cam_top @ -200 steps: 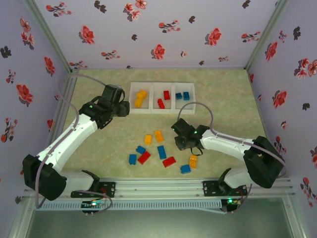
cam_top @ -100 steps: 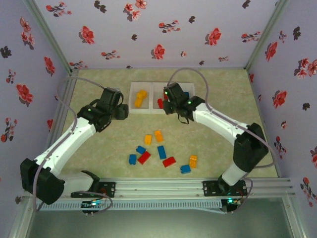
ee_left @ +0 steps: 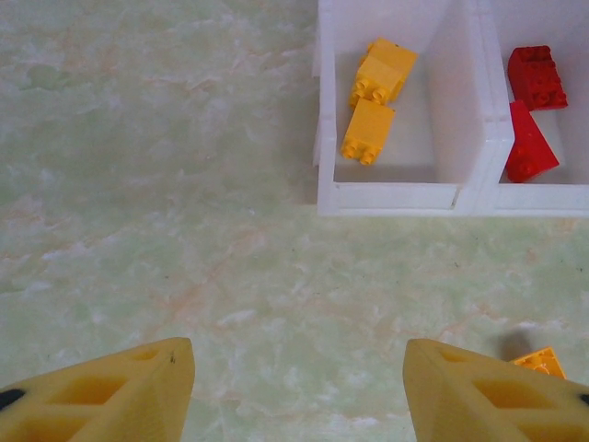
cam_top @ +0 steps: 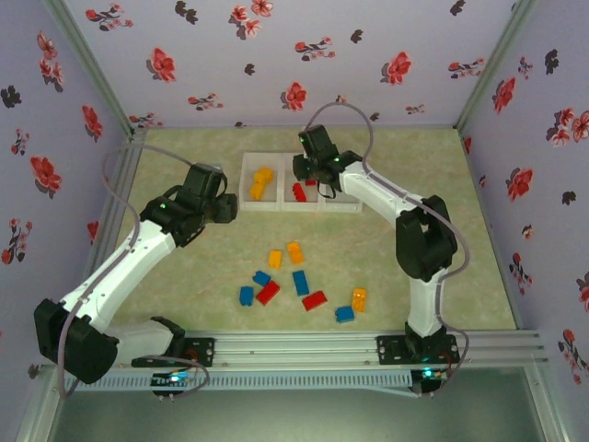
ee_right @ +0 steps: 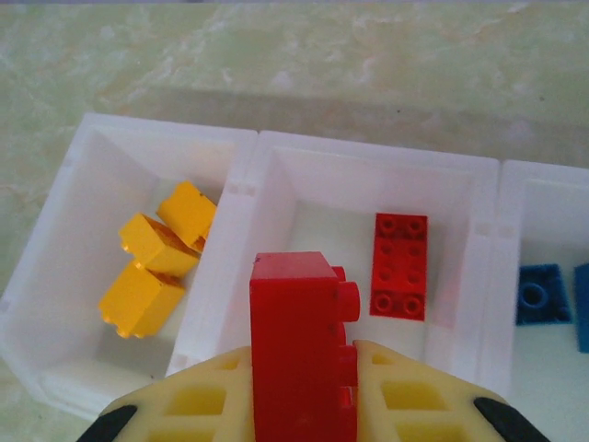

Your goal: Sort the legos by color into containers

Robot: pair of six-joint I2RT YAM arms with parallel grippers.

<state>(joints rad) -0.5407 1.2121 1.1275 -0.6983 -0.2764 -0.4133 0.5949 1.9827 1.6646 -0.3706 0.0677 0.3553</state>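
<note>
Red lego (ee_right: 296, 313) is pinched upright in your R gripper (ee_right: 299, 368), over the near side of the middle container (ee_right: 368, 158). All 3 containers (cam_top: 276, 207) sit toward the worktop's (cam_top: 212, 267) far edge. L gripper (ee_left: 296, 387) hangs half-wide, nothing btwn fingers (ee_left: 101, 391), off the row's near-left corner. Loose legos (cam_top: 294, 281) lie nr the near edge.

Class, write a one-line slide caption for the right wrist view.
A red brick held in the right fingers above the middle bin, where another red brick lies.
</note>
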